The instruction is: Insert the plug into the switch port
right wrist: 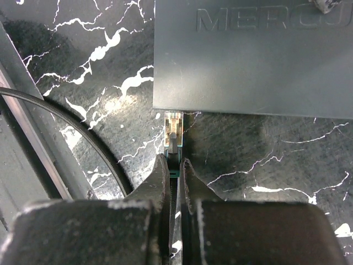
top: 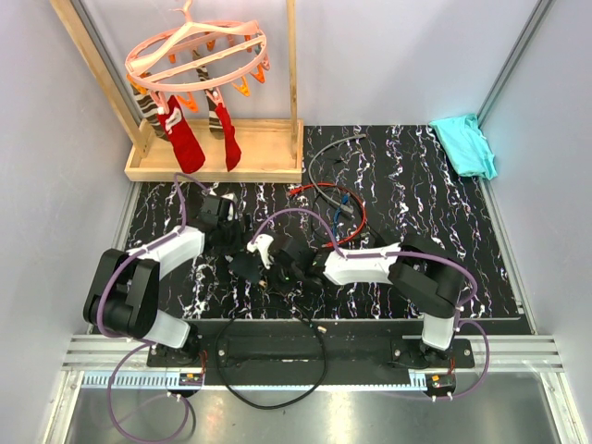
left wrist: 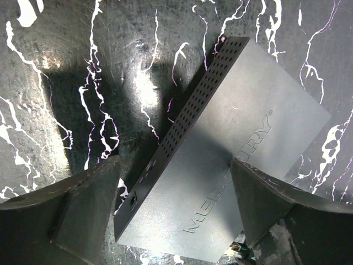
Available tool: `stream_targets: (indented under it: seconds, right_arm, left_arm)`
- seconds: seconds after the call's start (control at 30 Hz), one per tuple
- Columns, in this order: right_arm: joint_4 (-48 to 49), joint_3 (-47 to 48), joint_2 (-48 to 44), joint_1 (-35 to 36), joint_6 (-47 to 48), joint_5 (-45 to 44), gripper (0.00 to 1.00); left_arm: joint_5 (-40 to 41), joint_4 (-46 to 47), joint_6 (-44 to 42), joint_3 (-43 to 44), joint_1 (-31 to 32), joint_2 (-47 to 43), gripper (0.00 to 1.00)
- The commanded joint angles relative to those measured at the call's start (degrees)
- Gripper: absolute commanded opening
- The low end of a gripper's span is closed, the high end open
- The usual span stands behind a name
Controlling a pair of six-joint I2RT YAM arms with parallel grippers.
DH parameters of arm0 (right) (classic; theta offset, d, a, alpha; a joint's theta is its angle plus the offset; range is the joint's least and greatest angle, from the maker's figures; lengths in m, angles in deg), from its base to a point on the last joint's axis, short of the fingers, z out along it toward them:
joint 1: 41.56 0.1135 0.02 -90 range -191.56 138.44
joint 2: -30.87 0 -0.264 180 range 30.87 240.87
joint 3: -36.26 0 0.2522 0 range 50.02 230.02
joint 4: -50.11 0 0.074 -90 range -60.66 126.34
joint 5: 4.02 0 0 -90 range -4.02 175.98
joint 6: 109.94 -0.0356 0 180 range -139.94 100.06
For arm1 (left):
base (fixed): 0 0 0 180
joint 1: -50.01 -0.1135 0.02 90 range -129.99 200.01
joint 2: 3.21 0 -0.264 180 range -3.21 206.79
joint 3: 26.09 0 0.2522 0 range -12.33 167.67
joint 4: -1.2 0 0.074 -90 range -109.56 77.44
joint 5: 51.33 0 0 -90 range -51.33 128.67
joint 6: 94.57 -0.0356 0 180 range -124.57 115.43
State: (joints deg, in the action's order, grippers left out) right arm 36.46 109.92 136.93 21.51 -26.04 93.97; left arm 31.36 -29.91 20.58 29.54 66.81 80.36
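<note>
Straddling the switch as the plug meets its edge

Left end effector (left wrist: 174, 165) spreads astride the switch (left wrist: 248, 143) on the worktop (left wrist: 66, 83); I cannot tell whether it grips. A socket (left wrist: 132, 201) shows at 8 o'clock. Right end effector (right wrist: 174, 163) clamps the plug (right wrist: 173, 130) against the switch's 6 o'clock edge, where no port shows: pushing could skid the switch or bend the plug.
</note>
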Motion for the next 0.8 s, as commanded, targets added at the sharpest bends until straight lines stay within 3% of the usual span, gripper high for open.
stream_targets:
  seconds: [0.0,0.77]
  right_arm:
    - [0.2,2.9,0.6,0.7,-0.7,-0.9,0.0]
    - [-1.6,4.3,-0.3,1.4,1.2,-2.9,0.0]
  left_arm:
    - [-0.9,-2.1,1.0,-1.2,-0.1,-1.5,0.86]
    - [-2.4,-1.6,5.2,-2.8,-0.1,-2.3,0.82]
